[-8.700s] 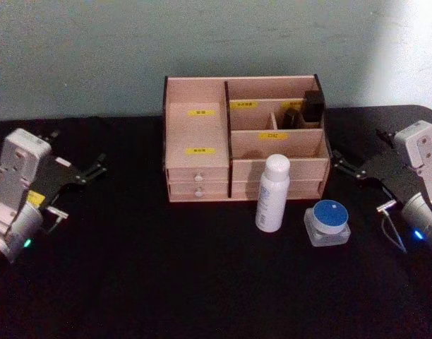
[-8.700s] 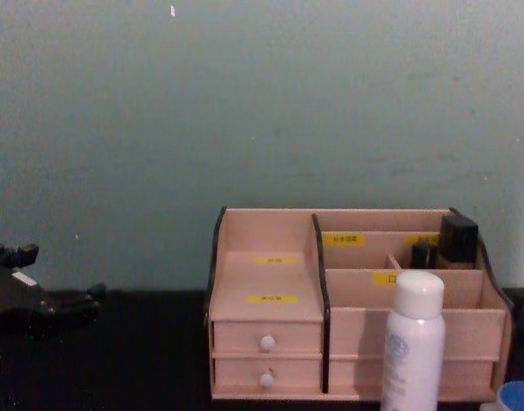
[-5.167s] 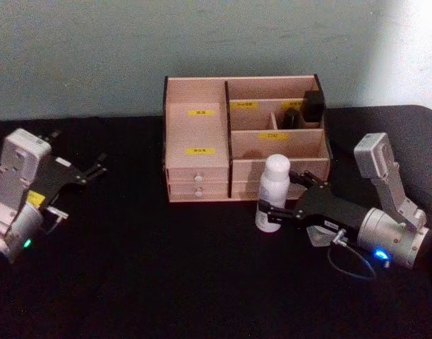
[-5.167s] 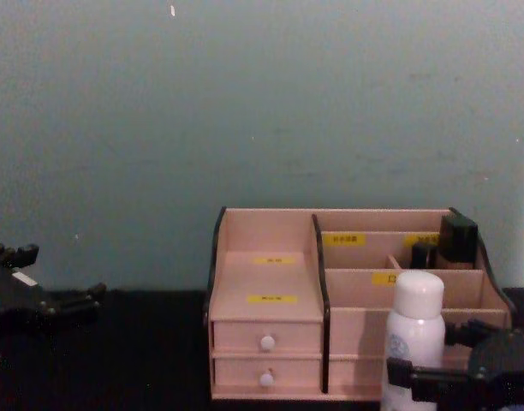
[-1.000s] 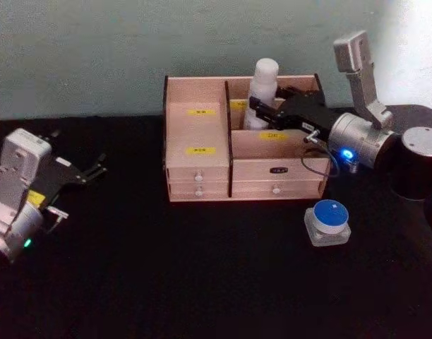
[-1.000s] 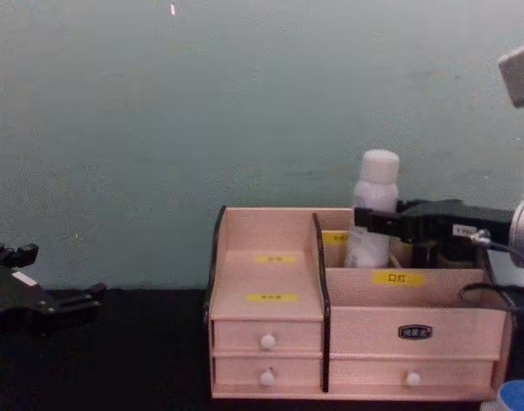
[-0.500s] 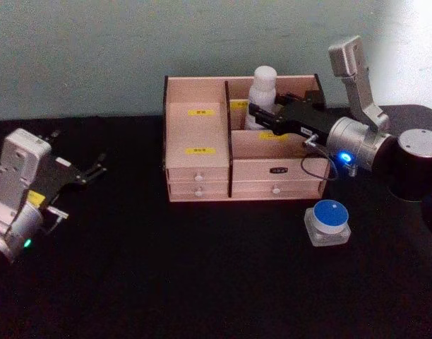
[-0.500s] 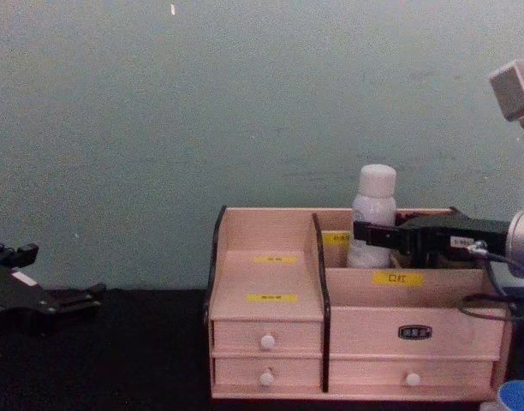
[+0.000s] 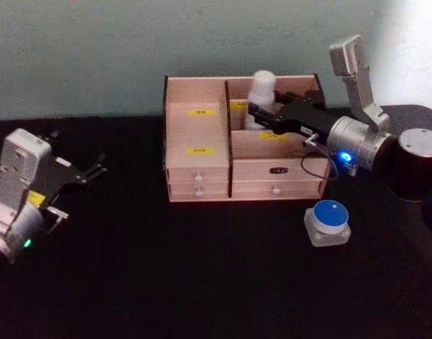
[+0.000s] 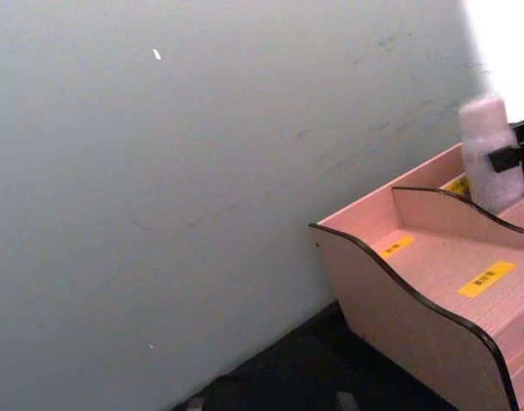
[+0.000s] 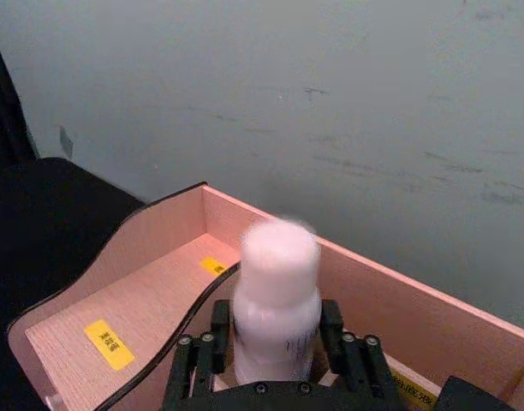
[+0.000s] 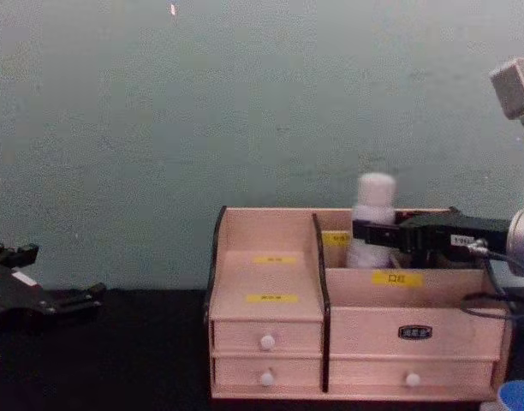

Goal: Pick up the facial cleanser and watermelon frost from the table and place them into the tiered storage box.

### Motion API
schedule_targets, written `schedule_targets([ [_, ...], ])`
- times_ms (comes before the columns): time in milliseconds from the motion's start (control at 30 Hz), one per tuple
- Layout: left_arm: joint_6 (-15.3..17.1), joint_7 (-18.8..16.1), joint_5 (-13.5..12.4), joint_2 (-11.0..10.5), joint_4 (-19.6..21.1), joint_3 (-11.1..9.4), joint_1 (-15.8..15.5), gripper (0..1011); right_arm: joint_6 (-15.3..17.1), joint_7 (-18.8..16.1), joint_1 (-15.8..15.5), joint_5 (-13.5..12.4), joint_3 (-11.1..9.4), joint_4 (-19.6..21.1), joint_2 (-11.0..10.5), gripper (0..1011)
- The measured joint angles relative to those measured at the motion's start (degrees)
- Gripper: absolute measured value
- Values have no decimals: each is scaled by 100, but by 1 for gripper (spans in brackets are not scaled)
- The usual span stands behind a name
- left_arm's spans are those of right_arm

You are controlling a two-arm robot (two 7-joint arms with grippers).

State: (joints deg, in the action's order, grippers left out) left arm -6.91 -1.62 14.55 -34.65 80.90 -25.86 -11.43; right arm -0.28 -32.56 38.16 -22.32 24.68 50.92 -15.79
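Right gripper [image 9: 257,113] releases the bottle [image 9: 262,86], fingers opening on either side of its lower body. Bottle upright, base inside the box [image 9: 198,131], back row, just right of the tall divider; cap stands above the rim. Jar [image 9: 327,222] on the table [image 9: 202,275], near the box's front right corner, not touching. Left gripper [image 9: 96,168] parked far left, fingers spread, empty.

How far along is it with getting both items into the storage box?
Done: the bottle is just being released. In hand: the right gripper is opening around the white bottle, upright inside a rear compartment of the tiered storage box. To do: finish letting go, then fetch the blue-lidded jar from the table. The left gripper sits parked at the left.
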Motion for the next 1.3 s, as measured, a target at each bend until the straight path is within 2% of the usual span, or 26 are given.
schedule_targets([
  [200,0,0,0,0,0,0,0,1001,-3,0,-2,-4,0,3,0,847],
  [400,0,0,0,0,0,0,0,1001,-5,0,-5,-8,0,4,0,984],
  [600,0,0,0,0,0,0,0,1001,-13,1,-37,2,2,88,-22,1000],
  [867,0,0,0,0,0,0,0,1001,10,111,-271,53,-79,696,-177,1000],
  [1033,0,0,0,0,0,0,0,1001,194,228,-562,37,-190,1404,-426,1000],
  [1067,0,0,0,0,0,0,0,1001,194,228,-562,37,-190,1404,-426,1000],
  [1167,0,0,0,0,0,0,0,1001,314,276,-776,14,-251,1849,-621,1000],
  [1233,0,0,0,0,0,0,0,1001,467,290,-1033,-69,-329,2307,-845,1000],
  [1267,0,0,0,0,0,0,0,1001,467,290,-1033,-69,-329,2307,-845,1000],
  [1300,0,0,0,0,0,0,0,1001,558,289,-1170,-134,-377,2530,-958,1000],
])
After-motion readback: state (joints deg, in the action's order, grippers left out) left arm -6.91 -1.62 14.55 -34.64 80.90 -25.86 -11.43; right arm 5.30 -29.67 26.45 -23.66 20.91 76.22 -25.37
